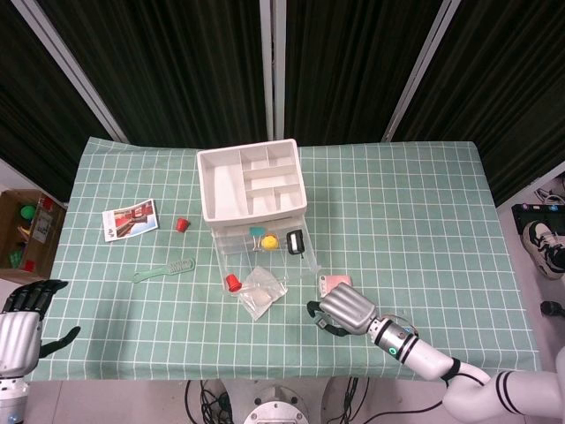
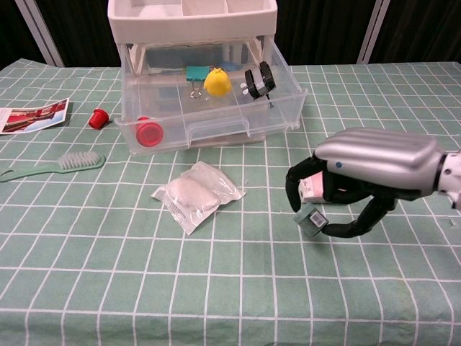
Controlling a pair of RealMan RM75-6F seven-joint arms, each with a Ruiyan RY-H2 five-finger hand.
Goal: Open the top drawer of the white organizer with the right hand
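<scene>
The white organizer (image 1: 252, 181) (image 2: 191, 18) stands at the table's back middle, its top an open divided tray. Below the tray its clear top drawer (image 1: 265, 252) (image 2: 209, 133) is pulled out toward me. Inside lie a yellow piece (image 2: 217, 81), a black clip (image 2: 259, 79), a teal clip (image 2: 196, 74) and a red cap (image 2: 148, 132). My right hand (image 1: 346, 311) (image 2: 367, 176) hovers low over the table, front right of the drawer and apart from it. Its fingers are arched downward and hold a small grey-green box. My left hand (image 1: 22, 322) hangs off the table's front left corner, fingers spread.
A pink tissue pack (image 1: 335, 283) (image 2: 311, 187) lies partly under my right hand. A clear-wrapped white packet (image 2: 197, 194) sits in front of the drawer. A green brush (image 2: 54, 167), a small red cap (image 2: 98, 117) and a printed card (image 2: 32, 115) lie at the left.
</scene>
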